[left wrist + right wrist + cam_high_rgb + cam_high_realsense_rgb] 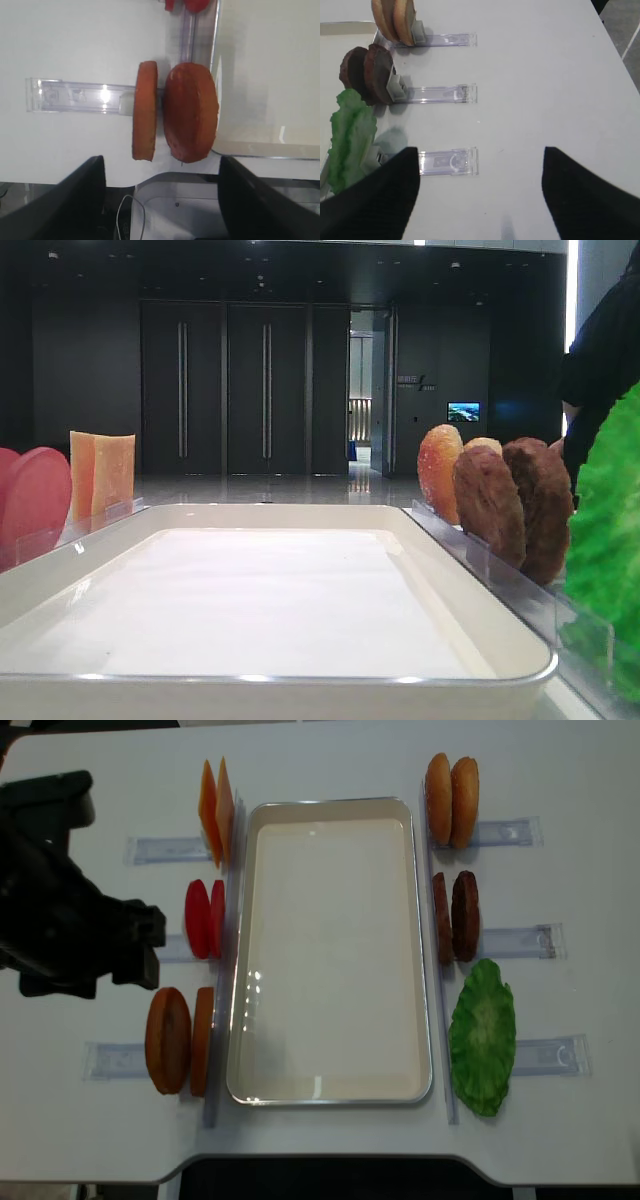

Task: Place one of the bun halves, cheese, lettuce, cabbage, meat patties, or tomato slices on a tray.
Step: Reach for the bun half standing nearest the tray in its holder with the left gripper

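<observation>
The white tray lies in the middle of the table with nothing on it. Left of it stand cheese, tomato slices and two bun halves. On the right stand two more bun halves, meat patties and lettuce. My left gripper is open, just short of the near bun halves, which stand on edge. My right gripper is open over bare table, with the lettuce to its left. No cabbage shows.
Clear plastic holders lie flat beside each food pair. My left arm hangs over the table's left side. The table's front edge is close to the near bun halves. A person in black stands at the back right.
</observation>
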`<state>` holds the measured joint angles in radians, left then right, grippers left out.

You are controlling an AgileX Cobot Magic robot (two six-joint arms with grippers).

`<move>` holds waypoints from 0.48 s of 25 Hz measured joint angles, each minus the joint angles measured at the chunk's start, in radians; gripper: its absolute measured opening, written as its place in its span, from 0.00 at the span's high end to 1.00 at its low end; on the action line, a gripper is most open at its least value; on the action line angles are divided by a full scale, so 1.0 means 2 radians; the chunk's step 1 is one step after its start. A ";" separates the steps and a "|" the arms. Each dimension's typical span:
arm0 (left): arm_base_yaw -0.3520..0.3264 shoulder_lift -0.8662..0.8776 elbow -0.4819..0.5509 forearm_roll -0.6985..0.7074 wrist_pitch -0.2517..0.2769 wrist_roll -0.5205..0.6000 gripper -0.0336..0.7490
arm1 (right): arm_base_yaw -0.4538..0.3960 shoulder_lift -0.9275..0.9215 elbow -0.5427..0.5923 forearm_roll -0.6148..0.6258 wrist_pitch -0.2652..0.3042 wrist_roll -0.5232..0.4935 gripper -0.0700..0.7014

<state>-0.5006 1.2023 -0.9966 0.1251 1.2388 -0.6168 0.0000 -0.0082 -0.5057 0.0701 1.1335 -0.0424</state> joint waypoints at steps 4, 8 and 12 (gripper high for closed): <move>-0.039 0.032 0.000 0.005 -0.002 -0.032 0.27 | 0.000 0.000 0.000 0.000 0.000 0.000 0.27; -0.055 0.064 0.000 0.006 -0.006 -0.049 0.27 | 0.000 0.000 0.000 0.000 0.000 0.000 0.27; -0.064 0.073 0.000 0.005 -0.008 -0.058 0.27 | 0.000 0.000 0.000 0.000 0.000 0.000 0.27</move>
<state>-0.6293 1.3491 -0.9966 0.1352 1.2221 -0.7331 0.0000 -0.0082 -0.5057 0.0701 1.1335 -0.0424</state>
